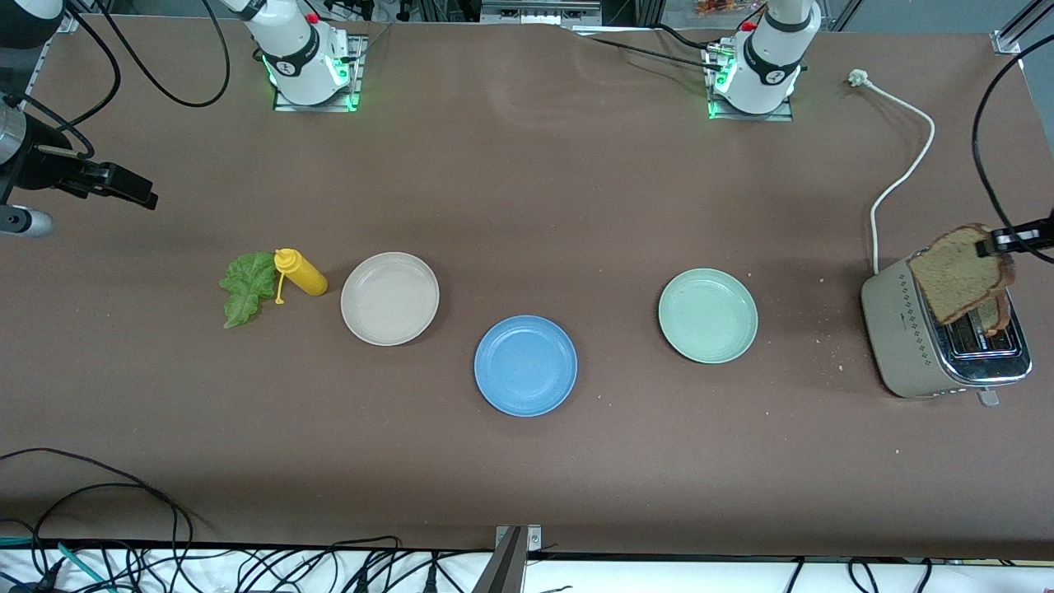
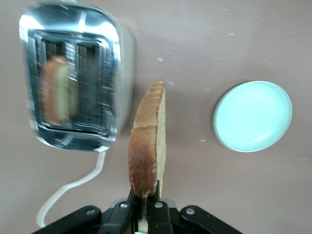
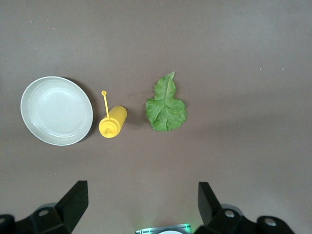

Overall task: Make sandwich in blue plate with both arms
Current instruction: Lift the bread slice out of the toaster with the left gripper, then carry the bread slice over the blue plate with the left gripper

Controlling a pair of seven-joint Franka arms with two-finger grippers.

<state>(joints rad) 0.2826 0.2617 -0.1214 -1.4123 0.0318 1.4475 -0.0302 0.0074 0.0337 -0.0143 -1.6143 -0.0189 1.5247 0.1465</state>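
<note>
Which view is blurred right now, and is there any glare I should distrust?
Left wrist view: the toaster is motion-smeared, chrome top glaring, so the slice in its slot is hazy; the bread slice in the left gripper stays sharp. Right wrist view: crisp, lettuce and yellow bottle clear. Front view: evenly lit, soft shadows.

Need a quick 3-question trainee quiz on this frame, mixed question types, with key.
1. True or false: the left gripper holds a bread slice over the toaster.
2. Which lies between the lettuce leaf and the beige plate? A) mustard bottle B) knife C) cup
3. Fill in: the blue plate holds ____.

Key: 1 true; 2 A; 3 nothing. The right gripper waits, fingers open, above the lettuce leaf.
</note>
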